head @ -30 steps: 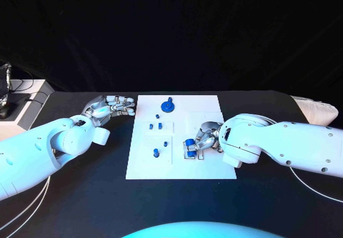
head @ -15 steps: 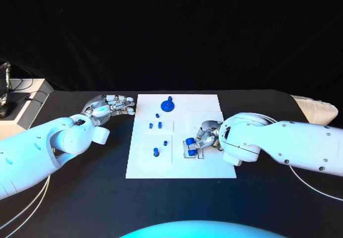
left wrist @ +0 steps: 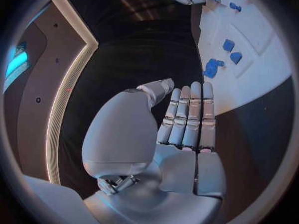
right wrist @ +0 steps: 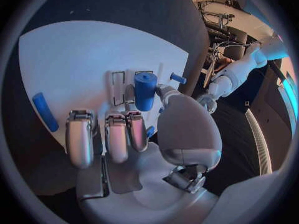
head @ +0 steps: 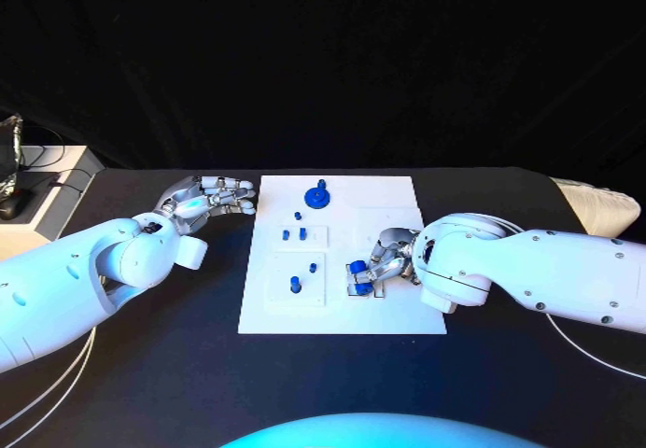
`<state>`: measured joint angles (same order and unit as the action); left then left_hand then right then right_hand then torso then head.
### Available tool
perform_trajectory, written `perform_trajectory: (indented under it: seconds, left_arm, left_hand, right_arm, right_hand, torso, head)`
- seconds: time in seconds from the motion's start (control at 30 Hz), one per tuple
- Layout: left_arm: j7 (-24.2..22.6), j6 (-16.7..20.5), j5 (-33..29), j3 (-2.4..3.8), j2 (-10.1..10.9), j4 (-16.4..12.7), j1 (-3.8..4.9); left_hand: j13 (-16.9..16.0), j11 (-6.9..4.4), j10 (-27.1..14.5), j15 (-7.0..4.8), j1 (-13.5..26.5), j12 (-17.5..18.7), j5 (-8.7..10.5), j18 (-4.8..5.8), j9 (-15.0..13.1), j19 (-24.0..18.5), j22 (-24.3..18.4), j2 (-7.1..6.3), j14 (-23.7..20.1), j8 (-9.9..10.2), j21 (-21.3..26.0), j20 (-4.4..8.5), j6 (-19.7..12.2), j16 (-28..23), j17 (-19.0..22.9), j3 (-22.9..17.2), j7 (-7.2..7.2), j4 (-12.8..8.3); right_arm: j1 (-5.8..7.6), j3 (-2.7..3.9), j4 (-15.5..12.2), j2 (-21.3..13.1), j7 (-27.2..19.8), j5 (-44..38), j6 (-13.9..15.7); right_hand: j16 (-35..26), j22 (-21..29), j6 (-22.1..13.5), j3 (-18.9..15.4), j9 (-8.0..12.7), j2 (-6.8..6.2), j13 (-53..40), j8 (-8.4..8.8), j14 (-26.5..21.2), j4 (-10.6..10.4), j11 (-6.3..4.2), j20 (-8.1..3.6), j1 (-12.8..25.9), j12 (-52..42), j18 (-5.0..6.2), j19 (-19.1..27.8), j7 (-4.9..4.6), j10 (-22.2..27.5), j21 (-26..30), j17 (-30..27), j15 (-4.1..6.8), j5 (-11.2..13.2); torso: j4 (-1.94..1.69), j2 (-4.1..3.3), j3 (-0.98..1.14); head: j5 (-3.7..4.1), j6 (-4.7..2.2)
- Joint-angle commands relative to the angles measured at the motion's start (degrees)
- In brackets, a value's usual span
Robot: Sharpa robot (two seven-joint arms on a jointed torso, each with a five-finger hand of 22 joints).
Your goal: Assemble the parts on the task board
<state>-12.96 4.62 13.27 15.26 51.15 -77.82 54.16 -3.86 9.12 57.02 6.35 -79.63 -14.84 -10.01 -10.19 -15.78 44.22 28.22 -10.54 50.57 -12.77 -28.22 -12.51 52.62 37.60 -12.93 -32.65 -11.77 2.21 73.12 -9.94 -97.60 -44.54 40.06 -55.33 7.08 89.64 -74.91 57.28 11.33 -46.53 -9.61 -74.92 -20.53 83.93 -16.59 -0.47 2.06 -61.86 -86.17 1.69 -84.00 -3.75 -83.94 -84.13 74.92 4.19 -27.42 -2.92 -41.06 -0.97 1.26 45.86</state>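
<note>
Right hand (head: 384,263) pinches a blue cylinder part (right wrist: 144,90) over the task board (head: 390,201), at its four o'clock. Left hand (head: 209,200) is spread, empty, at the board's ten o'clock. Risk: tilted cylinder jamming or slipping during insertion.

A: Any text, labels or numbers readable in this one?

B: None. The task board (head: 390,207) was plain white, no print I could make out. The blue parts (head: 316,196) carried no markings either.

A: Hands or arms? Brand, serial?

B: Nothing legible on the left hand (head: 209,200) or the right hand (head: 386,260). The arm shells were bare white.
</note>
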Motion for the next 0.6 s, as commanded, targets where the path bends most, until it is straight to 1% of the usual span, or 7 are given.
perform_trajectory:
  seconds: [0.03, 0.07, 0.13, 0.23, 0.33, 0.37, 0.6]
  left_arm:
    - [-0.30, -0.80, -0.30, 0.03, -0.07, -0.19, 0.01]
    - [-0.30, -0.80, -0.30, 0.03, -0.07, -0.19, 0.01]
    - [-0.30, -0.80, -0.30, 0.03, -0.07, -0.19, 0.01]
    - [-0.29, -0.78, -0.30, 0.03, -0.06, -0.19, 0.01]
    - [-0.28, -0.77, -0.30, 0.03, -0.06, -0.20, 0.01]
    - [-0.28, -0.76, -0.30, 0.03, -0.06, -0.20, 0.01]
    - [-0.23, -0.93, -0.29, 0.03, -0.06, -0.20, 0.01]
  left_hand:
    - [0.04, 0.01, -0.47, 0.16, 0.45, 0.26, 0.01, 0.02, 0.11, 0.34, -0.13, -0.15, 0.09, -0.20, 0.38, -0.29, -0.43, -0.34, -0.11, 0.00, -0.06, 0.13]
    - [0.04, 0.01, -0.47, 0.16, 0.45, 0.26, 0.01, 0.02, 0.11, 0.34, -0.13, -0.15, 0.09, -0.20, 0.38, -0.29, -0.43, -0.34, -0.11, 0.00, -0.06, 0.13]
    - [0.04, 0.01, -0.47, 0.16, 0.45, 0.26, 0.01, 0.02, 0.11, 0.34, -0.13, -0.15, 0.09, -0.20, 0.38, -0.29, -0.43, -0.34, -0.11, 0.00, -0.06, 0.13]
    - [0.04, 0.01, -0.47, 0.16, 0.45, 0.26, 0.01, 0.02, 0.11, 0.34, -0.13, -0.15, 0.09, -0.20, 0.38, -0.29, -0.43, -0.34, -0.11, 0.00, -0.06, 0.13]
    - [0.03, 0.03, -0.50, 0.17, 0.46, 0.27, 0.01, 0.02, 0.13, 0.36, -0.15, -0.16, 0.08, -0.21, 0.42, -0.30, -0.45, -0.36, -0.11, 0.01, -0.07, 0.13]
    - [0.03, 0.03, -0.50, 0.17, 0.46, 0.27, 0.01, 0.02, 0.13, 0.36, -0.15, -0.16, 0.08, -0.21, 0.42, -0.30, -0.45, -0.36, -0.11, 0.01, -0.07, 0.13]
    - [0.03, 0.03, -0.50, 0.17, 0.46, 0.27, 0.01, 0.02, 0.13, 0.36, -0.15, -0.16, 0.08, -0.21, 0.42, -0.30, -0.45, -0.36, -0.11, 0.01, -0.07, 0.13]
  right_arm:
    - [-0.27, -0.17, 0.08, 0.13, 0.62, -0.92, -0.64]
    - [-0.28, -0.17, 0.12, 0.14, 0.62, -0.97, -0.56]
    - [-0.28, -0.17, 0.19, 0.16, 0.61, -1.06, -0.38]
    - [-0.28, -0.17, 0.23, 0.19, 0.61, -1.15, -0.30]
    - [-0.29, -0.17, 0.22, 0.22, 0.60, -1.19, -0.31]
    - [-0.29, -0.17, 0.21, 0.23, 0.60, -1.20, -0.33]
    - [-0.31, -0.18, 0.07, 0.22, 0.55, -1.45, -0.06]
  right_hand:
    - [0.36, -13.57, 0.27, 0.09, -0.04, 0.01, -12.46, 0.26, 6.07, -0.18, -0.11, -0.10, 0.71, 0.27, -0.55, -4.55, 0.12, -3.99, 0.26, 15.08, -0.05, 0.44]
    - [0.36, -13.56, 0.30, -0.11, -0.15, -0.09, -12.40, 0.28, 6.07, -0.17, -0.11, -0.09, 1.21, 0.38, -0.54, -4.54, 0.13, -3.93, 0.30, 15.08, -0.06, 1.34]
    - [0.36, -13.54, 0.34, -0.81, -0.46, -0.06, -12.33, 0.32, 6.07, -0.17, -0.13, -0.09, 2.05, 0.52, -0.53, -4.52, 0.16, -3.88, 0.37, 15.08, -0.05, 4.50]
    - [0.36, -13.53, 0.33, -2.16, -0.76, 0.07, -12.26, 0.36, 6.07, -0.21, -0.14, -0.08, 2.63, 0.66, -0.52, -4.50, 0.17, -3.82, 0.43, 15.08, -0.04, 7.12]
    - [0.36, -13.49, 0.36, -5.27, -1.19, 0.50, -12.18, 0.41, 6.07, -0.27, -0.15, -0.07, 2.89, 0.84, -0.49, -4.46, 0.19, -3.75, 0.58, 15.08, -0.04, 10.48]
    - [0.36, -13.49, 0.36, -7.38, -1.43, 0.93, -12.15, 0.45, 6.07, -0.30, -0.13, -0.06, 2.76, 0.91, -0.49, -4.46, 0.19, -3.73, 0.58, 15.08, -0.04, 11.93]
    - [0.36, -13.47, 0.37, -10.42, -1.78, 1.10, -12.06, 0.54, 6.07, -0.39, -0.12, -0.05, 2.84, 1.08, -0.47, -4.44, 0.17, -3.65, 0.69, 15.08, -0.06, 13.67]
  torso:
    - [0.02, 0.02, 0.00]
    - [0.02, 0.03, -0.01]
    - [0.01, 0.05, -0.01]
    - [0.00, 0.04, 0.00]
    - [0.01, 0.03, 0.00]
    - [0.01, 0.03, 0.00]
    - [0.01, 0.04, -0.02]
  head:
    - [0.03, 0.05]
    - [0.04, 0.04]
    - [0.06, 0.05]
    - [0.05, 0.10]
    - [0.02, 0.16]
    - [0.02, 0.16]
    - [0.01, 0.24]
